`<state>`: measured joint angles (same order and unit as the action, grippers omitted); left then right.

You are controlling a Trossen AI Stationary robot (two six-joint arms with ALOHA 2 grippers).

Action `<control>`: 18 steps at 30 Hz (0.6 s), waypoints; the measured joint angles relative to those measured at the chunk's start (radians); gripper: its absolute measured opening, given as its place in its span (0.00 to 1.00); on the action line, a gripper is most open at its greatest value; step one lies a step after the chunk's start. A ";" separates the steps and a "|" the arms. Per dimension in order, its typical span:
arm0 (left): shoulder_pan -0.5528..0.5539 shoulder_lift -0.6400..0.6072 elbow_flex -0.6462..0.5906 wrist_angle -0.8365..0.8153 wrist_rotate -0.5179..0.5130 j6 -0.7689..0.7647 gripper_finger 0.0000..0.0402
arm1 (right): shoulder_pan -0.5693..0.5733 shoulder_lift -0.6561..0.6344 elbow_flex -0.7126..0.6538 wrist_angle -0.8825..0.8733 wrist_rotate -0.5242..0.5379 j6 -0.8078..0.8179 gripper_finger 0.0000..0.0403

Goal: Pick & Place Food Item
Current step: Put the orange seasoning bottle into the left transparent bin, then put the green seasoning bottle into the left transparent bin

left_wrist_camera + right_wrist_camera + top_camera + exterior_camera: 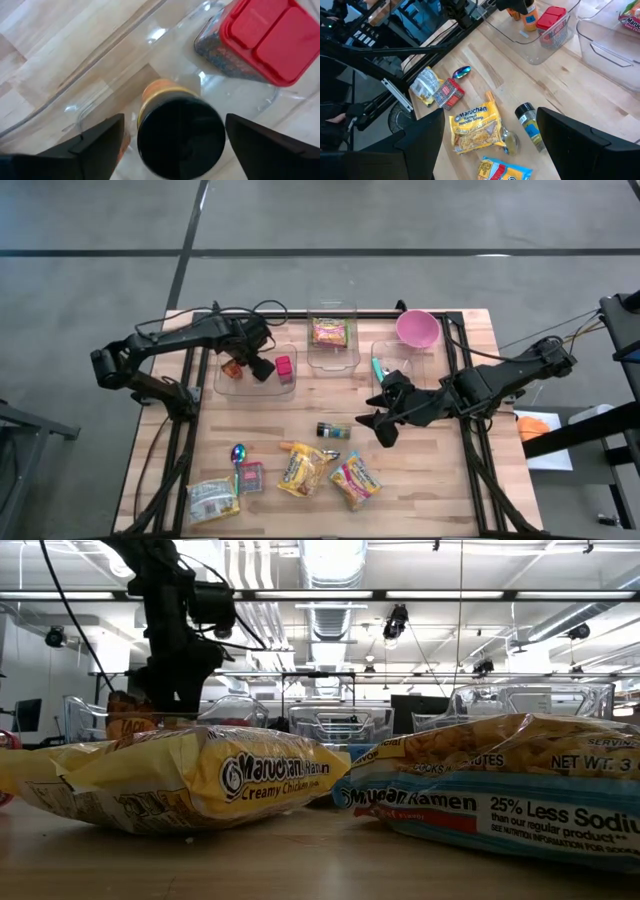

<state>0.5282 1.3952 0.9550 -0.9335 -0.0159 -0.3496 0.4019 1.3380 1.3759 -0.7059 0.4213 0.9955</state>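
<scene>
left gripper (172, 137) open, fingers either side of black-capped spice jar (181, 131) in clear bin (228, 385), beside red-lidded jar (260, 37). lift straight up, avoid tipping either. right gripper (385, 420) open, waiting.

I see even overhead strip lights (330, 595), glare on the clear bin (165, 60), blurred ramen packets (200, 780) up close.

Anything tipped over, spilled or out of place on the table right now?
One thing: the green-label spice jar lies on its side on the bare wood mid-table, while the other two jars stand upright in the left bin. No spill shows. The packets near the front edge lie loosely scattered.
</scene>
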 joint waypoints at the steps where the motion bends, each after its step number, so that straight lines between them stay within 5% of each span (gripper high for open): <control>1: 0.000 0.000 0.008 -0.010 -0.003 0.000 0.90 | 0.000 0.000 0.000 0.000 0.000 0.000 0.77; 18: -0.006 -0.021 0.217 -0.137 -0.021 0.020 0.92 | -0.001 0.008 0.000 -0.047 -0.012 -0.199 0.76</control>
<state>0.5217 1.3738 1.1723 -1.0701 -0.0373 -0.3297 0.4011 1.3464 1.3762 -0.7530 0.4095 0.7961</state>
